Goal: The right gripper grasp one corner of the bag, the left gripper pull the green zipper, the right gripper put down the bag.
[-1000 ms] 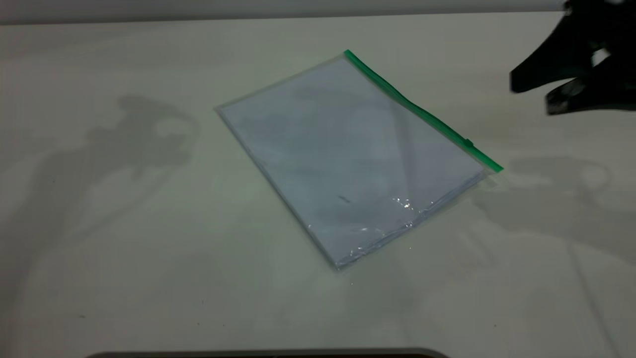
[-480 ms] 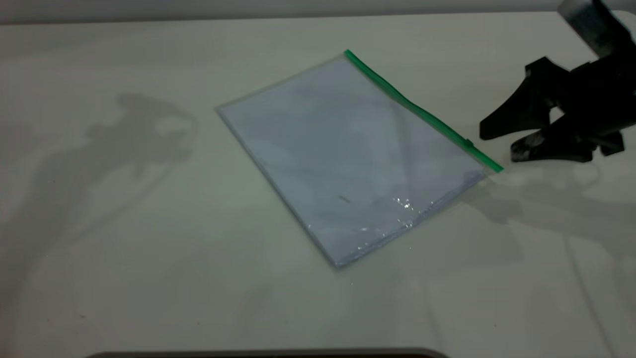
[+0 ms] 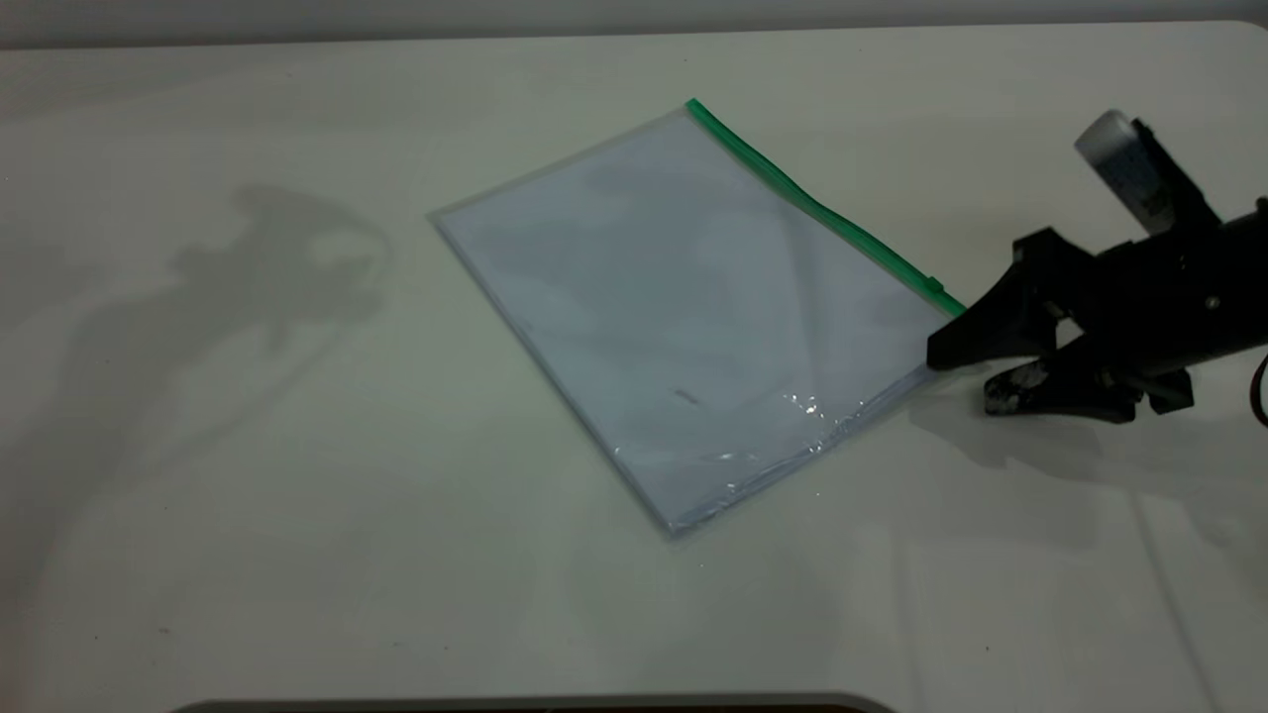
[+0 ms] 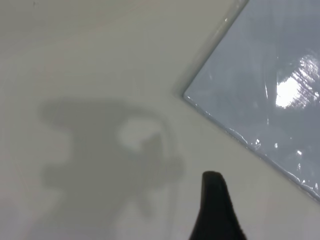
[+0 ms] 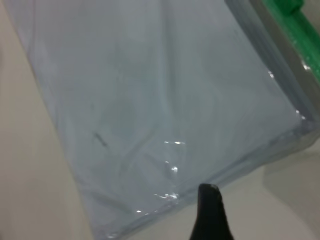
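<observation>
The bag (image 3: pixel 693 307) lies flat on the white table, a clear pouch with white paper inside. The green zipper (image 3: pixel 812 208) runs along its far right edge, with the slider tab (image 3: pixel 934 285) near the right end. My right gripper (image 3: pixel 961 379) is open at the bag's right corner; its upper jaw tip hides the zipper's end, and its lower jaw rests low on the table just off the bag. In the right wrist view the bag (image 5: pixel 150 100) and zipper (image 5: pixel 300 35) lie ahead of one black fingertip (image 5: pixel 209 200). My left gripper (image 4: pixel 215 210) hovers over bare table near another bag corner (image 4: pixel 260 75).
The table (image 3: pixel 248 495) is white, with arm shadows at left and under the right gripper. Its back edge runs along the top, and a dark rim (image 3: pixel 535 705) marks the front edge.
My right gripper came down from the upper right and moved left to the bag's right corner, still open. The bag has not moved.
</observation>
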### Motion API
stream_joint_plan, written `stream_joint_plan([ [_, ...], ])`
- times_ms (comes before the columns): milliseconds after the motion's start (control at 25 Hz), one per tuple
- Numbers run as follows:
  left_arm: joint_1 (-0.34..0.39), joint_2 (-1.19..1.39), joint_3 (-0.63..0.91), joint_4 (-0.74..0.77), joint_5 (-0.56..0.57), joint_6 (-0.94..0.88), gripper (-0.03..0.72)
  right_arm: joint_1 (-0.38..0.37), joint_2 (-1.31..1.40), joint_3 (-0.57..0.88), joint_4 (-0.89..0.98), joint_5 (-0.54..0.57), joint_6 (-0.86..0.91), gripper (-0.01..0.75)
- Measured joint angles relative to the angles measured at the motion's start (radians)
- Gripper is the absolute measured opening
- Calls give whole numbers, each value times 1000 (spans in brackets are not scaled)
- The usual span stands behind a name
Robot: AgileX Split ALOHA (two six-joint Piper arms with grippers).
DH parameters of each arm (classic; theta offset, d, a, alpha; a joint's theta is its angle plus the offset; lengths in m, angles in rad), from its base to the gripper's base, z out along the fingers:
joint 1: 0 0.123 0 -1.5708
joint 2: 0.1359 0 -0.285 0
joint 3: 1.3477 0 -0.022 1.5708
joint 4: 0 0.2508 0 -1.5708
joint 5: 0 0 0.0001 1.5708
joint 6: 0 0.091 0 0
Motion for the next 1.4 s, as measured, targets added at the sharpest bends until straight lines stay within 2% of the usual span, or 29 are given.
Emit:
stream_joint_plan([
  [480, 0, 0, 0, -1, -4, 0, 577, 0, 88, -115, 0, 68, -61, 578],
  [600, 0, 0, 0, -2, -7, 0, 577, 0, 89, -125, 0, 68, -67, 530],
  [800, 0, 0, 0, -5, -25, 0, 577, 0, 89, -125, 0, 67, -67, 378],
  [920, 0, 0, 0, -7, -27, 0, 577, 0, 89, -125, 0, 67, -67, 316],
  [1400, 0, 0, 0, -17, -29, 5, 577, 0, 95, -155, 0, 80, -85, 274],
])
